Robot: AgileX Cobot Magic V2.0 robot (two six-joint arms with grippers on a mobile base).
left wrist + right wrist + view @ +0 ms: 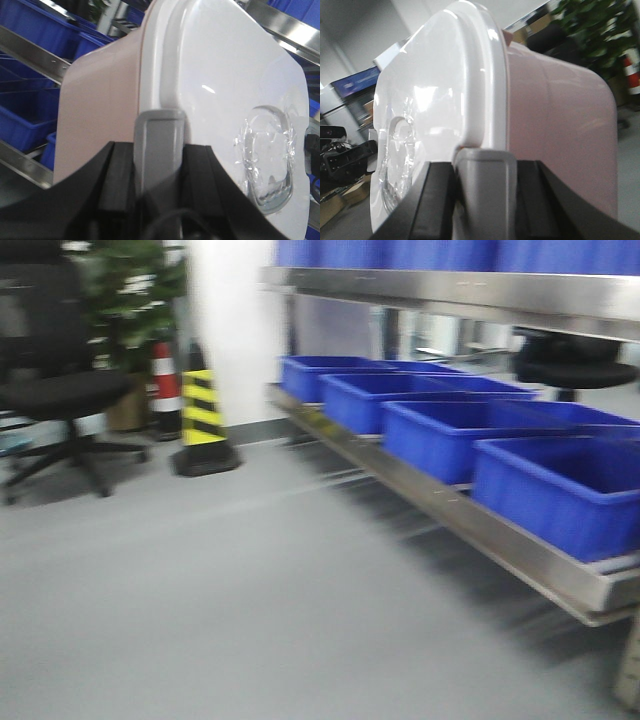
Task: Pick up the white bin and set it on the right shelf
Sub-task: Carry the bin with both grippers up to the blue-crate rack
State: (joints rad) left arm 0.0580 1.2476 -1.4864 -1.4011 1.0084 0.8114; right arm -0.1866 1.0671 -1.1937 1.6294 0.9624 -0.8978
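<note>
Left gripper (159,155) and right gripper (485,180) are clamping fingers (117,175) onto the white bin (225,75). The right shelf (480,525), at 3 o'clock, is carrying blue bins (560,490).

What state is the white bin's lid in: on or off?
On. In both wrist views the lid caps the white bin, overhanging its beige wall.

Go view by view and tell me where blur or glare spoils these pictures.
Front view: motion blur smears the blue bins and the shelf rail. Left wrist view: the white bin is fairly sharp, with a small glint on its lid. Right wrist view: broad highlights wash the lid; the background is soft.
</note>
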